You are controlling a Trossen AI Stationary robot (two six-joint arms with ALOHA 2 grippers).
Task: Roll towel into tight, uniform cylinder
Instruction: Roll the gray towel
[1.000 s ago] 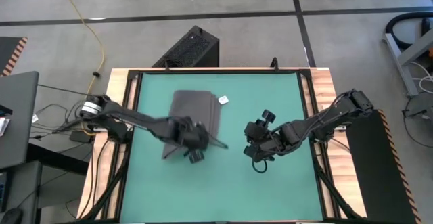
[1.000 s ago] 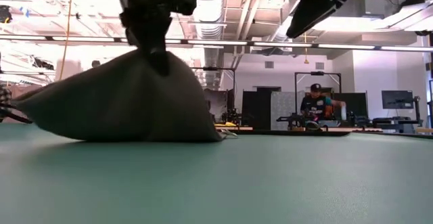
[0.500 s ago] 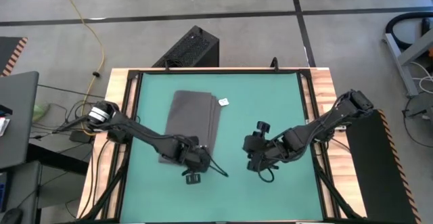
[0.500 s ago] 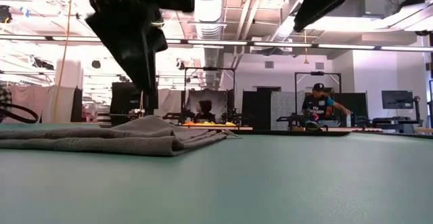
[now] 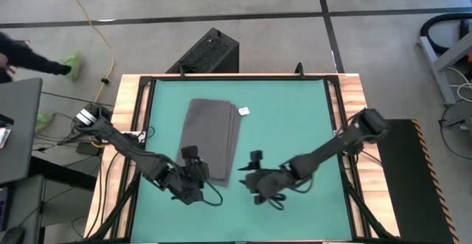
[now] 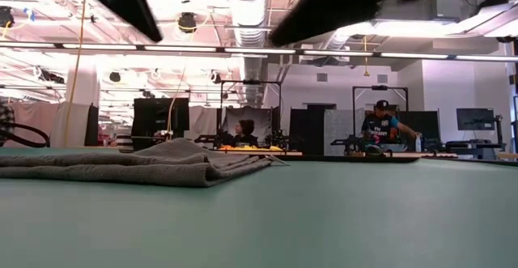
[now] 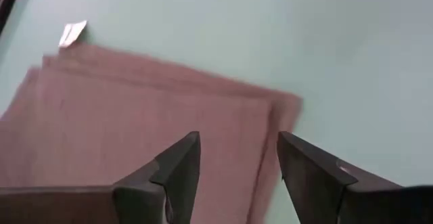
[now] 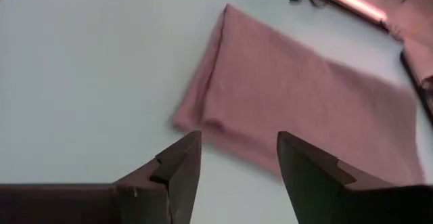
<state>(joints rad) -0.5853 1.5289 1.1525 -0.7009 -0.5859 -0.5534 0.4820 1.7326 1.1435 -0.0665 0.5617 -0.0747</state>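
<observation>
The dark grey towel (image 5: 212, 139) lies folded flat on the left half of the green mat (image 5: 295, 119), with its small white tag (image 5: 243, 111) beside its far right corner. In the low view the towel (image 6: 137, 164) is a low flat heap. My left gripper (image 5: 196, 172) hovers open over the towel's near left part; the left wrist view shows bare cloth (image 7: 149, 109) ahead of its fingers. My right gripper (image 5: 249, 183) stands open just to the right of the towel's near right corner (image 8: 179, 121), pointing left at it.
A black box (image 5: 208, 52) stands on the floor beyond the mat's far edge. The wooden table frame (image 5: 133, 89) rims the mat. The mat's right half is bare. A person's arm (image 5: 33, 61) shows at the far left, and people sit in the room behind (image 6: 380, 122).
My left gripper has let go of the towel, which it held raised in a peak, and has moved toward the near left. The towel has dropped and now lies flat, stretched toward the near edge. My right gripper has come down and moved left toward the towel's near right corner.
</observation>
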